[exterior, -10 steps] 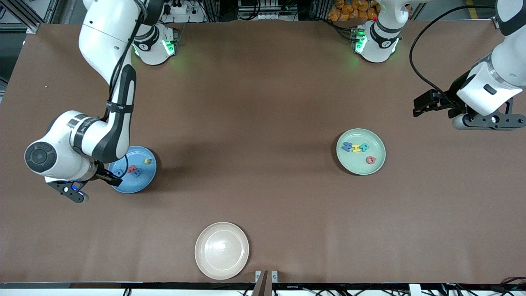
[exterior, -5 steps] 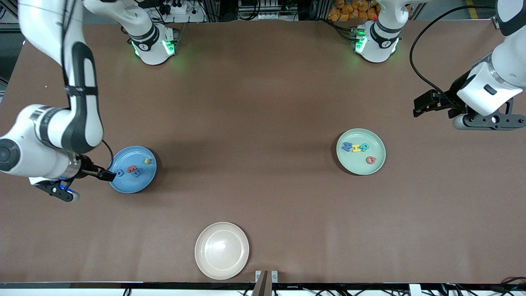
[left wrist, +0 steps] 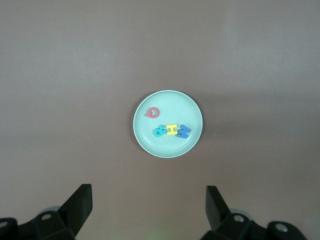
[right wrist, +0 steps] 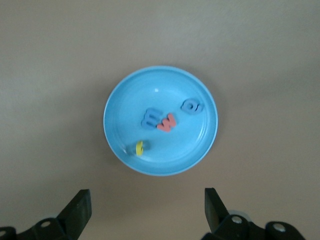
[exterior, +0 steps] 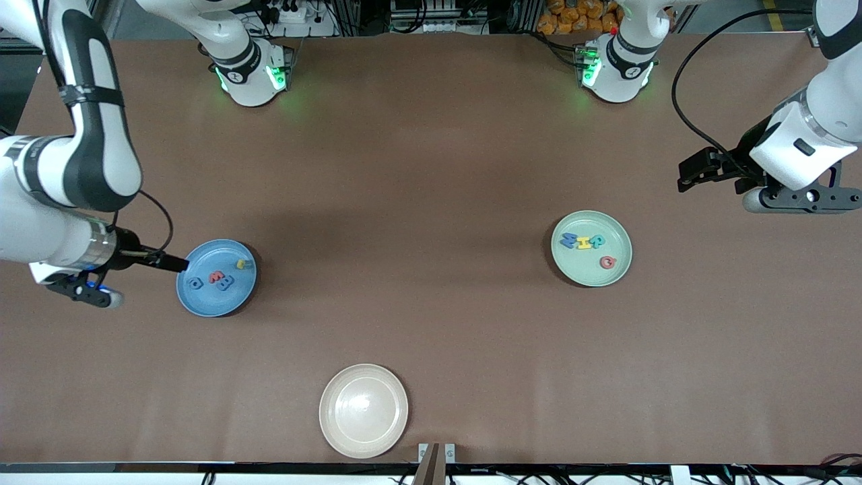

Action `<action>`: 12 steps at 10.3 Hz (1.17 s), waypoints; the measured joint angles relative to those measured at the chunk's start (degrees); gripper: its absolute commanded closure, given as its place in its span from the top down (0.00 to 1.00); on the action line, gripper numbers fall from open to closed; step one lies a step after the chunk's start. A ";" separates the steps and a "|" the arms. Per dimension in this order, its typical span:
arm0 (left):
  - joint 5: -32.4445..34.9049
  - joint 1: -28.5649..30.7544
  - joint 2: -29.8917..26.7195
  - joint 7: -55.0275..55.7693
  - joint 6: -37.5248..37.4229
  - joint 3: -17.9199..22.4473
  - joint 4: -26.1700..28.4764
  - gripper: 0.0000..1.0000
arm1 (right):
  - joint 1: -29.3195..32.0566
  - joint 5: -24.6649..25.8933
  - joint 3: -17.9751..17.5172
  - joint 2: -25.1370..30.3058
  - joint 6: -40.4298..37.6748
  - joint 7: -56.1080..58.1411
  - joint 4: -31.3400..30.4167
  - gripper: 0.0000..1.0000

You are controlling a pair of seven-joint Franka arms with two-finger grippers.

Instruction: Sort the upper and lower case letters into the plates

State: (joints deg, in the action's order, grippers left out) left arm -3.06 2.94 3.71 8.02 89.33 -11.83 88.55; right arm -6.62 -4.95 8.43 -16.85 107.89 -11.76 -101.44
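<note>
The sky blue plate (exterior: 207,300) (right wrist: 165,92) lies toward the right arm's end of the table. It holds several letters: two blue ones (right wrist: 150,119) (right wrist: 192,106), a red one (right wrist: 167,121) and a yellow one (right wrist: 140,147). The mint green plate (exterior: 584,273) (left wrist: 172,102) lies toward the left arm's end with a red letter (left wrist: 153,113), a teal one (left wrist: 160,131), a yellow one (left wrist: 172,130) and a blue one (left wrist: 183,131). My right gripper (right wrist: 146,210) hangs open and empty over the edge of the blue plate. My left gripper (left wrist: 148,202) is open and empty, high over the table's end beside the mint plate.
A cream-beige plate (exterior: 363,411) with nothing in it sits near the table's front edge, about midway between the two arms' ends. Both arm bases stand along the table's back edge.
My right arm has risen a little over the edge of the blue plate. The left arm has not moved.
</note>
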 measured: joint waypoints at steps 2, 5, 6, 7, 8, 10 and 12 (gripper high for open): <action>0.00 0.15 -0.01 0.00 0.00 0.18 -0.06 1.00 | 3.67 1.23 -5.89 3.50 1.51 0.02 -5.48 1.00; 0.00 0.12 -0.02 0.00 0.00 0.18 -0.14 1.00 | 4.49 1.68 -8.02 9.02 5.31 0.05 -12.72 1.00; 0.00 0.09 -0.02 0.00 0.00 0.15 -0.16 1.00 | 4.49 1.71 -8.07 10.53 5.77 0.08 -12.63 1.00; 0.00 0.10 -0.02 0.00 0.00 0.15 -0.17 1.00 | 4.52 1.72 -8.07 12.10 6.05 0.11 -12.19 1.00; 0.00 0.12 -0.02 0.00 0.00 0.16 -0.18 1.00 | 4.55 1.75 -8.07 13.79 6.07 0.20 -11.39 1.00; 0.05 0.20 -0.02 0.00 0.00 0.33 -0.18 1.00 | 4.73 1.85 -7.98 16.50 3.17 1.80 -7.42 1.00; 3.49 0.12 -0.02 -2.74 0.00 0.31 -0.19 1.00 | 5.02 1.88 -7.86 17.32 -1.55 3.45 -2.55 1.00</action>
State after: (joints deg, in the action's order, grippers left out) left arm 0.43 3.06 3.69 5.28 89.34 -11.52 88.36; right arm -1.60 -3.07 0.57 0.48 106.34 -8.31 -103.99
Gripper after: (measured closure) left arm 0.000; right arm 0.000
